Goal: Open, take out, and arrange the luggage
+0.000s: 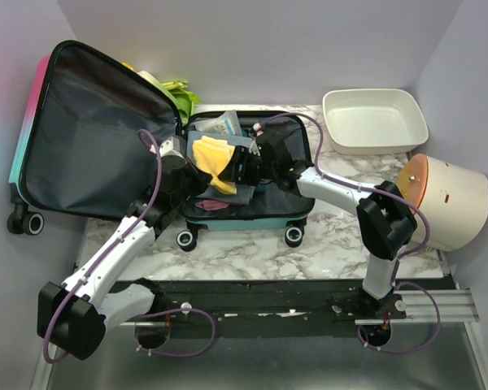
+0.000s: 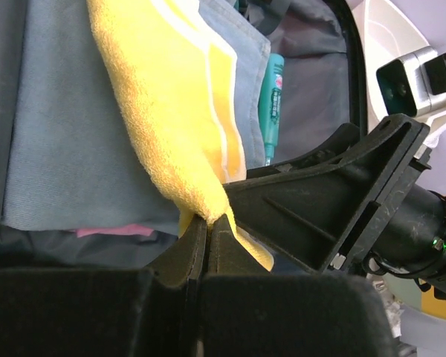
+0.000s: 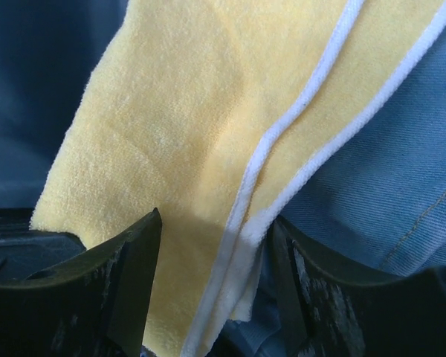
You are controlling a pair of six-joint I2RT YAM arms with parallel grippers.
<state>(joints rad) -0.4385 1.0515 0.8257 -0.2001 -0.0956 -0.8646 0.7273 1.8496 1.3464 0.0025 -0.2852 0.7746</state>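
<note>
Leaning against the left wall, the lid of the luggage [image 1: 89,146] stands open with its dark lining facing the arms. The base half lies flat on the marble desk [image 1: 252,252] at the centre, wheels toward the near edge. Something green and leafy [image 1: 179,96] pokes out behind the lid's top corner. Over the base, the left tool [image 2: 208,223] is pinched tight on the edge of a yellow towel [image 2: 163,111]. Beneath the towel lies blue-grey cloth [image 2: 59,149], with a teal tube [image 2: 271,104] beside it and a pink item [image 1: 211,205] near the front rim. Just to the right, the right tool [image 3: 215,223] is moderately spread, its fingers straddling the towel's white-piped edge. Farther right, a white tray [image 1: 374,122] sits at the back of the desk. A round cream container [image 1: 455,203] with an orange face is at the right edge.
</note>
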